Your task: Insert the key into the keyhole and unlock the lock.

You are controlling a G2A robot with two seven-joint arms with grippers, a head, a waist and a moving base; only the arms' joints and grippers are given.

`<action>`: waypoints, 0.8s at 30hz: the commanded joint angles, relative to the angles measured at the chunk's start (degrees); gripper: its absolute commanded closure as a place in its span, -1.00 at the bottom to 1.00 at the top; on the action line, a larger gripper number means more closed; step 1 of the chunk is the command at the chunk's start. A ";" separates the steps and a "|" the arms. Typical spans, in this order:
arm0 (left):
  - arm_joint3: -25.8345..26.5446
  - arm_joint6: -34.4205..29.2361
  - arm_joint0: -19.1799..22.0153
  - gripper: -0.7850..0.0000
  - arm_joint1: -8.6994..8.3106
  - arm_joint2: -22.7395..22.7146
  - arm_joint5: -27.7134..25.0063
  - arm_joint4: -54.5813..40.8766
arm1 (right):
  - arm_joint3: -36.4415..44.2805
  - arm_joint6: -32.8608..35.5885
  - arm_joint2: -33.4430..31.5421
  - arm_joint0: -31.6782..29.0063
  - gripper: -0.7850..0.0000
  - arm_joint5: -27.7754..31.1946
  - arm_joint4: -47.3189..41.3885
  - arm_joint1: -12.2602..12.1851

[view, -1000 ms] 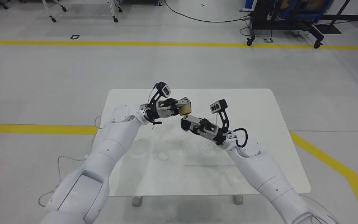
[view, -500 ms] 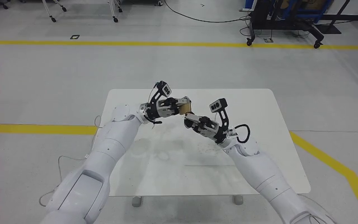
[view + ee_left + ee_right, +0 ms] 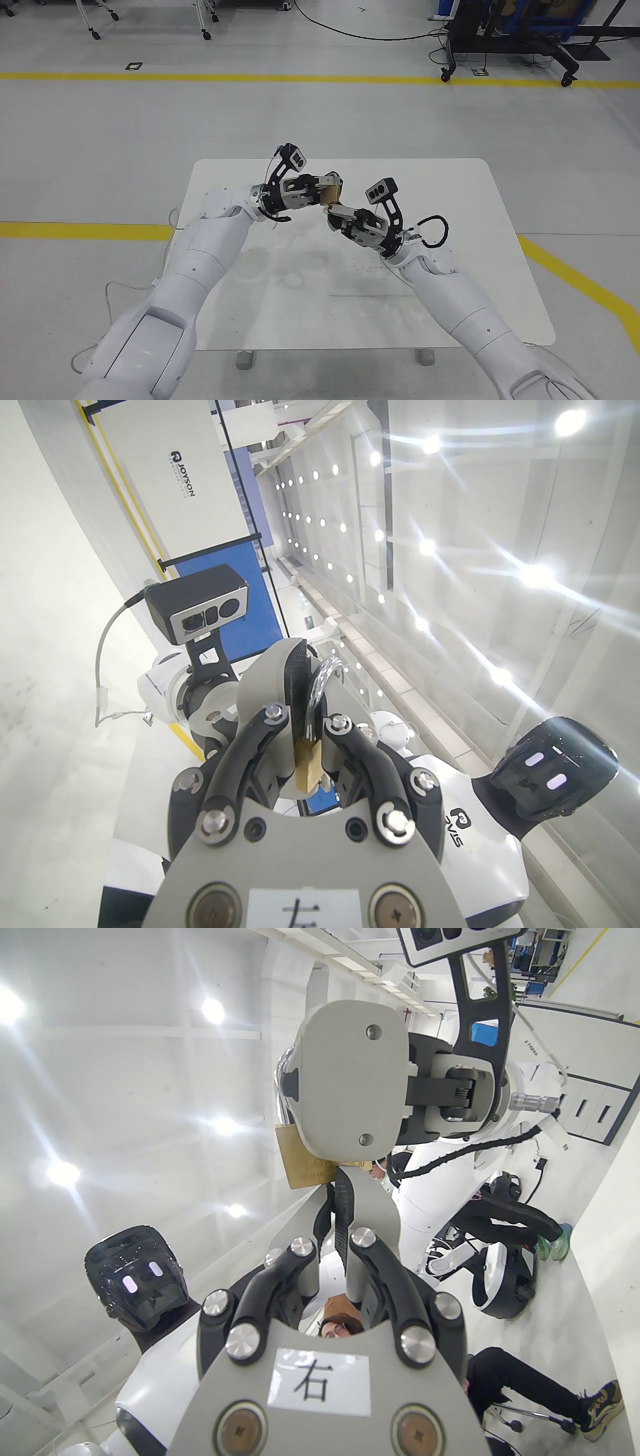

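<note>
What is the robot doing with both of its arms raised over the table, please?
The left gripper holds a brass padlock in the air above the white table, jaws shut on it. The right gripper sits right at the padlock's bottom end, opposite the shackle, with its jaws shut. I cannot make out the key, or whether it has entered the keyhole.

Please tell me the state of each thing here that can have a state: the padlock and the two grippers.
Brass padlock with silver shackle: held in the air; whether the shackle is locked or released cannot be told.
Left gripper: jaws shut on the padlock.
Right gripper: jaws shut, tips at the end of the padlock's body opposite the shackle.
</note>
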State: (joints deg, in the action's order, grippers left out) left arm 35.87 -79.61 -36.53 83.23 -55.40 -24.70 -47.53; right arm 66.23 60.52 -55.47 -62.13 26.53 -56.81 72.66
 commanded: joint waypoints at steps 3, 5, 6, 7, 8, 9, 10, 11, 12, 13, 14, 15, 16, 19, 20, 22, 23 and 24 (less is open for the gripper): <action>1.85 0.99 -0.79 1.00 -0.32 -0.84 -0.97 0.64 | -0.37 0.69 0.02 -0.13 1.00 -0.60 0.00 0.27; 2.47 0.99 -1.16 1.00 -0.49 -1.24 -0.97 0.87 | -0.48 0.28 0.02 -0.01 1.00 0.24 1.29 0.40; 2.71 0.97 -1.33 1.00 -0.55 -1.39 -0.95 0.98 | -0.50 -0.24 -0.11 -0.02 1.00 1.52 2.50 0.43; 2.94 1.01 -1.47 1.00 -0.60 -1.54 -0.99 1.03 | -0.35 -0.85 -0.18 -0.17 0.91 2.62 3.64 0.46; 3.17 1.02 -1.63 1.00 -0.65 -1.66 -1.00 1.14 | -0.02 -1.40 -0.29 -0.43 0.87 3.40 4.38 0.49; 3.38 1.13 -1.74 1.00 -0.70 -1.79 -1.11 1.30 | 0.37 -1.86 -0.45 -0.70 0.84 3.98 5.06 0.48; 3.59 1.17 -1.89 1.00 -0.73 -1.89 -1.15 1.41 | 0.83 -2.26 -0.64 -1.01 0.81 4.41 5.67 0.47; 3.78 1.17 -1.99 1.00 -0.77 -1.98 -1.15 1.51 | 1.28 -2.64 -0.83 -1.32 0.80 4.70 6.31 0.44; 3.94 1.18 -2.08 1.00 -0.80 -2.07 -1.16 1.64 | 1.77 -3.01 -0.97 -1.65 0.80 4.80 6.84 0.42; 4.05 1.24 -2.16 1.00 -0.83 -2.16 -1.22 1.75 | 2.27 -3.35 -1.09 -1.96 0.78 4.84 7.29 0.41; 4.24 1.31 -2.26 1.00 -0.85 -2.23 -1.28 1.82 | 2.71 -3.65 -1.19 -2.25 0.78 4.75 7.61 0.40; 4.40 1.33 -2.37 1.00 -0.85 -2.26 -1.31 1.90 | 3.10 -3.93 -1.29 -2.46 0.76 4.71 7.97 0.41; 4.58 1.31 -2.45 1.00 -0.86 -2.26 -1.28 2.05 | 3.42 -4.19 -1.35 -2.64 0.75 4.61 8.24 0.42; 4.90 1.32 -2.65 1.00 -0.88 -2.37 -1.30 2.25 | 4.15 -4.71 -1.49 -3.02 0.76 4.56 8.40 0.55; 5.01 1.34 -2.74 1.00 -0.88 -2.40 -1.31 2.32 | 4.35 -4.78 -1.54 -3.09 0.75 4.62 8.37 0.60; 5.24 1.35 -2.92 1.00 -0.89 -2.46 -1.33 2.40 | 4.87 -4.75 -1.65 -3.28 0.75 4.96 8.19 0.70; 5.37 1.37 -2.96 1.00 -0.90 -2.50 -1.35 2.48 | 5.14 -4.69 -1.73 -3.39 0.73 5.23 8.15 0.74; 5.44 1.38 -3.01 1.00 -0.91 -2.55 -1.36 2.54 | 5.35 -4.68 -1.80 -3.51 0.73 5.45 8.22 0.78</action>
State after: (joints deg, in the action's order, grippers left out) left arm 41.24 -78.23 -39.50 82.33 -57.91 -26.05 -45.06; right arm 71.39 55.82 -57.20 -65.54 31.77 -48.63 73.41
